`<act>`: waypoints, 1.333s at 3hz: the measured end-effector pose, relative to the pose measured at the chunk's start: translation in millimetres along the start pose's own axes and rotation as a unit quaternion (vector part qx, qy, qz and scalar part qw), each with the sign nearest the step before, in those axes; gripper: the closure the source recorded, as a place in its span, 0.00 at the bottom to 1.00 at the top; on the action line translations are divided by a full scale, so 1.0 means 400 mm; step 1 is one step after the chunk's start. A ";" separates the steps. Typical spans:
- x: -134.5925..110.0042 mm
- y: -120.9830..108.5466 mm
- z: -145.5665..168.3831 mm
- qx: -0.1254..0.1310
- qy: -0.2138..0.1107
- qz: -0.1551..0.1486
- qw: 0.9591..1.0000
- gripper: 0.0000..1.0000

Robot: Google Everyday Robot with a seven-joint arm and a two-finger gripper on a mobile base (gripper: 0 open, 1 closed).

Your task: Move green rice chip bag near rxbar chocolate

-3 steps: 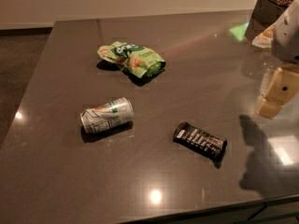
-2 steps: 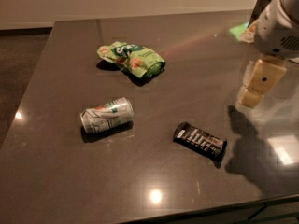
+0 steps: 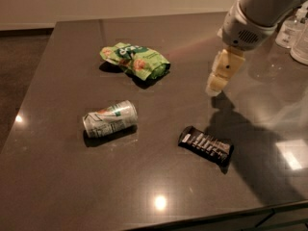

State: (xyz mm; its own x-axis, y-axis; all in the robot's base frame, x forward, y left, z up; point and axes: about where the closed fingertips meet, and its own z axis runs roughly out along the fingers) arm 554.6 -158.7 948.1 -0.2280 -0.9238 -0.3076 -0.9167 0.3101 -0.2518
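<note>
The green rice chip bag (image 3: 135,60) lies crumpled on the dark table at the back centre-left. The rxbar chocolate (image 3: 206,145), a flat black-brown bar with white print, lies at the front right. My gripper (image 3: 214,87) hangs from the white arm at the upper right, fingers pointing down, above the table. It is to the right of the bag and behind the bar, touching neither.
A silver-green soda can (image 3: 109,119) lies on its side at the front left. Clear bottles (image 3: 296,30) stand at the far right edge. The dark table (image 3: 57,186) has its front edge near the bottom and its left edge beside the floor.
The arm and gripper have moved left from the right edge, over the table toward the bag. The bag, can and bar have not moved.
</note>
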 end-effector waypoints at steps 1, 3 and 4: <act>-0.077 -0.055 0.108 -0.017 -0.017 0.007 1.000 0.00; -0.174 -0.109 0.234 -0.035 -0.042 0.000 0.998 0.00; -0.234 -0.151 0.303 -0.048 -0.064 -0.010 0.997 0.00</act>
State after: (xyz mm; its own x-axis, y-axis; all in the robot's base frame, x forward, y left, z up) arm 671.0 -63.7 880.9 -0.1723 -0.8914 -0.4193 -0.9489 0.2644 -0.1721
